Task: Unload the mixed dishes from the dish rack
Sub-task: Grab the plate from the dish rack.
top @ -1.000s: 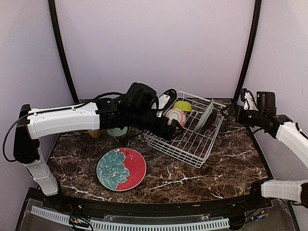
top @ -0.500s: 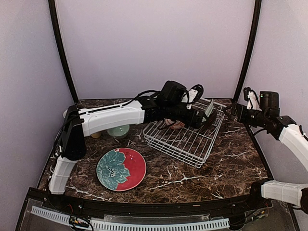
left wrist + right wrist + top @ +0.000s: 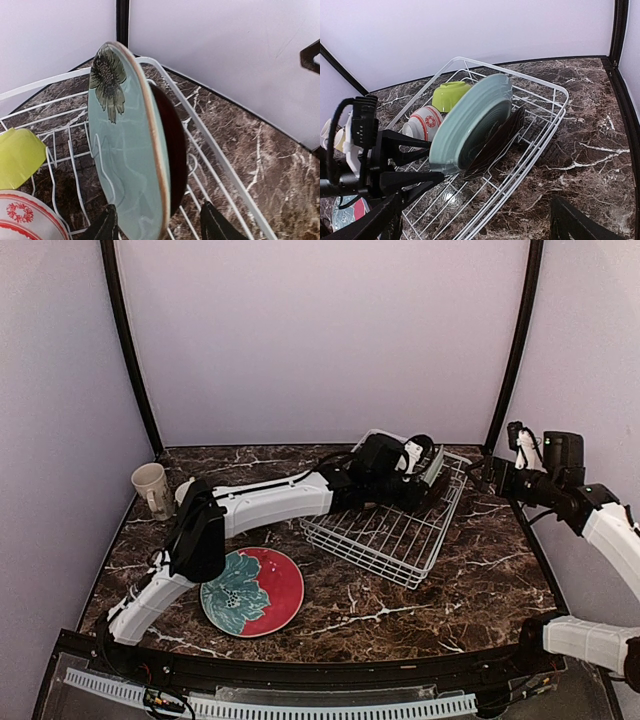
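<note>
The white wire dish rack [image 3: 365,558] stands at the back right of the table. In it a pale-green flowered plate [image 3: 125,145] stands on edge with a black plate [image 3: 176,145] leaning right behind it. A lime bowl [image 3: 449,95] and a pink-striped bowl [image 3: 422,125] sit further left in the rack. My left gripper [image 3: 160,227] is open, one finger on each side of the two plates' lower edges. It also shows in the top view [image 3: 425,483]. My right gripper [image 3: 475,225] is open and empty, held off the rack's right end [image 3: 480,472].
A red floral plate [image 3: 252,590] lies flat on the marble table, front left. A beige mug [image 3: 152,488] stands at the far left near the wall. My left arm stretches across the rack's left part. Walls and black posts close in the back and the sides.
My left arm has swung right across the rack, from the striped bowl to the standing plates. This uncovered the beige mug at the far left. My right arm has barely moved.
</note>
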{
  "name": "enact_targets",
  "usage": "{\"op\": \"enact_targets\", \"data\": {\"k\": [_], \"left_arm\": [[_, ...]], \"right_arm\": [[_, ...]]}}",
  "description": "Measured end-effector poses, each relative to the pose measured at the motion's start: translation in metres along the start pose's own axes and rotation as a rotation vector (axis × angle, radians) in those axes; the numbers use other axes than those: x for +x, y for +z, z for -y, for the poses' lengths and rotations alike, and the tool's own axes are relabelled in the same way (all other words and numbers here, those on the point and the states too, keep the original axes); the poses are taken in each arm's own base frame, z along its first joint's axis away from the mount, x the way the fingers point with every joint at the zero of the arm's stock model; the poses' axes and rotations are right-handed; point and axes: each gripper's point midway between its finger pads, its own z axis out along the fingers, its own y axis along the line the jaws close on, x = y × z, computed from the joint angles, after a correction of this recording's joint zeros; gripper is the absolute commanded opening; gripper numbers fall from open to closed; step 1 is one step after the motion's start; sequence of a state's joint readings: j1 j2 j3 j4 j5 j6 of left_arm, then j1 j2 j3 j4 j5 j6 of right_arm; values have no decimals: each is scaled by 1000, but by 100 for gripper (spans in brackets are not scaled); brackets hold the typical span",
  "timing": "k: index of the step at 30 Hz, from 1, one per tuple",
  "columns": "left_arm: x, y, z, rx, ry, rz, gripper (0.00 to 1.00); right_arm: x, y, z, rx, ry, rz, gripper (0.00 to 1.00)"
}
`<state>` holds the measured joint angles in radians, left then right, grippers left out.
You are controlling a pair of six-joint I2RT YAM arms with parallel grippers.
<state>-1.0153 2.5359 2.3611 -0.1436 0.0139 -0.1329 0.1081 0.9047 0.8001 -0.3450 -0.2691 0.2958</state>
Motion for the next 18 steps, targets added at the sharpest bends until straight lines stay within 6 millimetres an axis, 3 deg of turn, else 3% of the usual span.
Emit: {"op": "enact_targets", "data": {"k": [5,18], "left_arm": [[18,16,-14,-60,23,-8,35],[10,35,-12,-44,41,89,7]], "right_arm": [[5,1,2,1,-4,-11,99],[10,3,1,-6,-1,-22,99]]}}
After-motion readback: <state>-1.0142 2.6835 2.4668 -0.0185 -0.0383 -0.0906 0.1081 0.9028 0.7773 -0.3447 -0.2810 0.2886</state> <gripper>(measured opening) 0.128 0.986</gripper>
